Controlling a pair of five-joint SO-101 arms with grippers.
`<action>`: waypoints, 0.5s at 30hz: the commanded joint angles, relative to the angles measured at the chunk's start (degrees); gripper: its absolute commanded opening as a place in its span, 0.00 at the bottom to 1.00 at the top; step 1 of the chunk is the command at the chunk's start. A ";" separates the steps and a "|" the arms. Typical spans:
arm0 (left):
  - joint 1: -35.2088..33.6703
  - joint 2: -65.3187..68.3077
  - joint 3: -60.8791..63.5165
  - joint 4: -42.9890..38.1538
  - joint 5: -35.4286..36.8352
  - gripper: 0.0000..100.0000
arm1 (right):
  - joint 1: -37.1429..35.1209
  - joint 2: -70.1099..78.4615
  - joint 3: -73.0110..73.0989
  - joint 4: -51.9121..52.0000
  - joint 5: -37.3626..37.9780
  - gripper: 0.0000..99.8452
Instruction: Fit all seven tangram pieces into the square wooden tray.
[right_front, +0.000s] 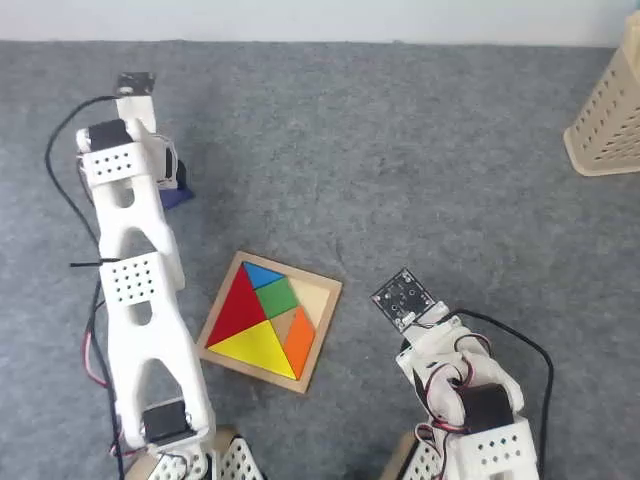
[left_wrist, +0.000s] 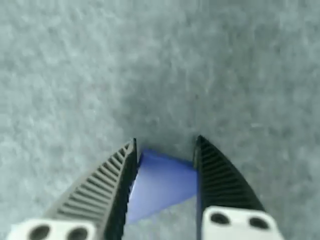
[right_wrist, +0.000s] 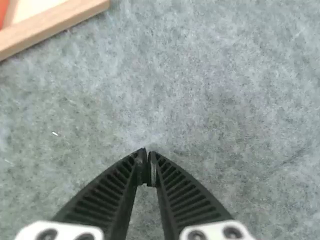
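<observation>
The square wooden tray (right_front: 326, 287) lies on the grey carpet between the two arms. It holds a red triangle (right_front: 240, 303), a yellow triangle (right_front: 256, 346), a blue triangle (right_front: 262, 274), a green square (right_front: 277, 297) and an orange piece (right_front: 300, 338); bare wood shows at its right corner. My left gripper (left_wrist: 165, 150) is at the far left of the carpet, shut on a dark blue piece (left_wrist: 161, 184) that fills the gap between its fingers; the blue piece (right_front: 178, 197) peeks out beside the arm. My right gripper (right_wrist: 146, 159) is shut and holds nothing, low over the carpet beside the tray's rim (right_wrist: 50, 20).
A beige perforated basket (right_front: 610, 110) stands at the far right edge. Black cables (right_front: 65, 195) trail beside the left arm and another loops by the right arm's base (right_front: 540, 365). Open carpet spreads across the back and middle.
</observation>
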 joint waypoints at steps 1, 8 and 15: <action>-0.53 -5.63 8.92 4.04 -0.97 0.13 | 0.04 -0.84 1.05 0.31 -0.35 0.01; -0.62 -24.09 38.73 3.96 -1.14 0.09 | 0.04 -0.84 1.05 0.31 -0.35 0.01; -0.44 -51.34 68.35 1.85 -3.60 0.09 | 0.04 -0.84 1.05 0.31 -0.35 0.01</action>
